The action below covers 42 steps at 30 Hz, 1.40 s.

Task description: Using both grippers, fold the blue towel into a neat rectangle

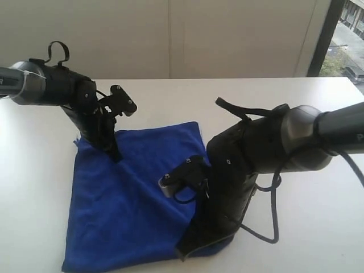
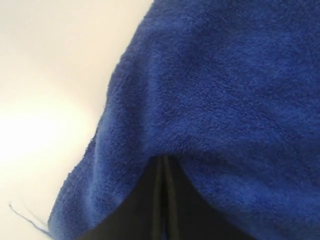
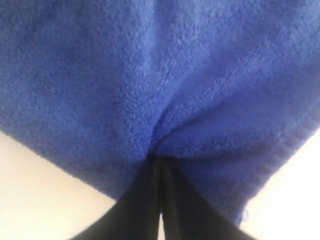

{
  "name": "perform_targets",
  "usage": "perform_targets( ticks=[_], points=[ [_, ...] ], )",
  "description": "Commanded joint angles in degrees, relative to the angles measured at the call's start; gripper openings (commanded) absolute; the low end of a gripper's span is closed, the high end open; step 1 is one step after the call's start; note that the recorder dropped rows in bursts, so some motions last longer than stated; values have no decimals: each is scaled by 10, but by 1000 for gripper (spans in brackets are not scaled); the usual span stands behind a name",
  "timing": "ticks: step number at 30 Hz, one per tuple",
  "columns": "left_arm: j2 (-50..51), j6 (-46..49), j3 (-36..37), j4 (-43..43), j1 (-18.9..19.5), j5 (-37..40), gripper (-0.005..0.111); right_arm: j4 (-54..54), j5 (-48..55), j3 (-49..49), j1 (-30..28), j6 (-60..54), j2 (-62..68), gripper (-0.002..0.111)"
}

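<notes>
White tabletop (image 1: pixel 318 227) fills the scene, with a pale wall (image 1: pixel 227 34) behind it and a strip of window (image 1: pixel 348 34) at the far right corner. On the left half of that table lies the blue towel (image 1: pixel 125 210), a deep royal-blue, soft, fuzzy microfibre cloth, spread in a rough four-sided shape with one corner toward the near left of the exterior view.

The left gripper (image 1: pixel 116 153), a matte-black arm end with cables looping over it, comes down at the towel's far left corner. In the left wrist view its two black jaws are pressed together with only a thin line between them. The blue pile bunches up right at their tips, so they are clamped on the cloth. Bare table shows beside the towel's edge, where a loose blue thread (image 2: pixel 25 215) sticks out.

The right gripper (image 1: pixel 185 250), of the same bulky black build, meets the towel at its near right edge. The right wrist view shows its jaws likewise closed tight, pinching a pucker of the cloth, with a stitched hem (image 3: pixel 295 145) running along one side.
</notes>
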Motion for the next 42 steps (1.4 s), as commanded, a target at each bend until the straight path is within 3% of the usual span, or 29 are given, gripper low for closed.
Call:
perform_targets(
  ticks=[1,15,20,27,29,33,42],
  points=[
    [2,-4,3,7,13,29,0,-7,21,13,0,4,-1,0],
    [-35,-2,-3,4,13,14,0,-63,-32,13,0,32,-96,0],
    [-84,-3,-3,0,13,12,0,-147,-55,-6,-4,79,-118,0],
    [-173,-1,3,-110,10,88,0,-165,-61,-99,-92,29,-113,0],
    [-196,-1,23,-116,1,102,0,-115,-58,-134,-126,-25,-102,0],
    [-252,-45,145,-116,-37,90,0,176,12,-262,-207,-309,-14,0],
    [-301,-122,340,-116,-78,-36,0,177,75,-468,-216,-319,188,0]
  ],
)
